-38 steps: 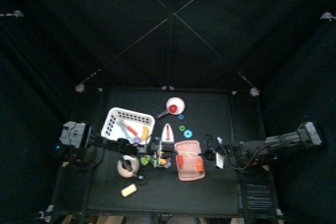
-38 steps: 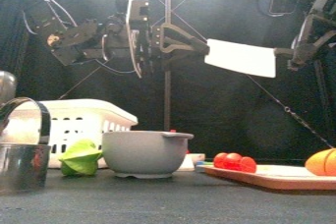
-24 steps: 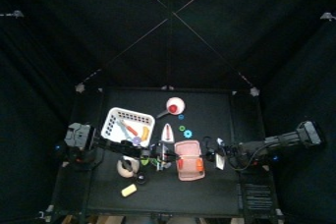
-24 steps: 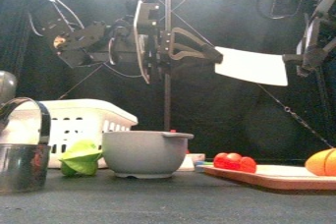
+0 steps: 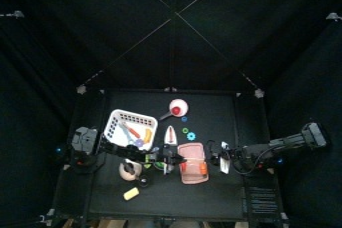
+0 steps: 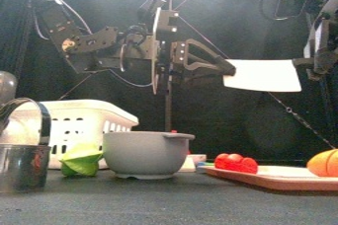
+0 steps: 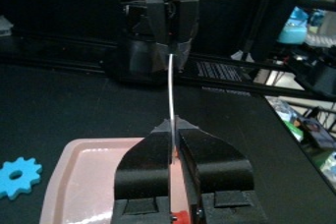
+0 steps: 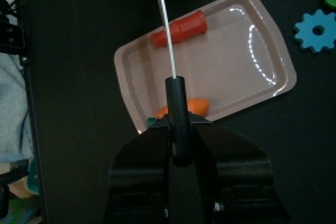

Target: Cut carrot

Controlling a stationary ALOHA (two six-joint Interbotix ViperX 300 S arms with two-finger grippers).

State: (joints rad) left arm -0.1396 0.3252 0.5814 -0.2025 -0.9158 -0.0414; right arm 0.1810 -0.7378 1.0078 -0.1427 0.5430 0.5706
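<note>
**Jaws of both grippers clamped on one knife above the tray**

Both pairs of jaws are pressed onto the same knife [image 6: 264, 75], which is held level in the air between the two arms. The jaws of the left gripper [image 7: 175, 135] are pinched on one end of the thin blade, which is seen edge-on in the left wrist view and runs straight away to the other arm. The jaws of the right gripper [image 8: 175, 105] are closed on the knife's dark handle. In the front view the white blade is seen flat-on, well above the table [image 6: 158, 204].

A red piece is seen lying on the pink tray [image 8: 262, 61], directly under the line of the blade and apart from it. The orange carrot [image 8: 192, 107] is partly hidden beneath the handle.

A grey bowl [image 6: 148, 153] is set just beside the tray, and a white basket [image 6: 79, 130] is placed behind it. A blue gear shape [image 8: 315, 29] is seen on the table beside the tray.
</note>
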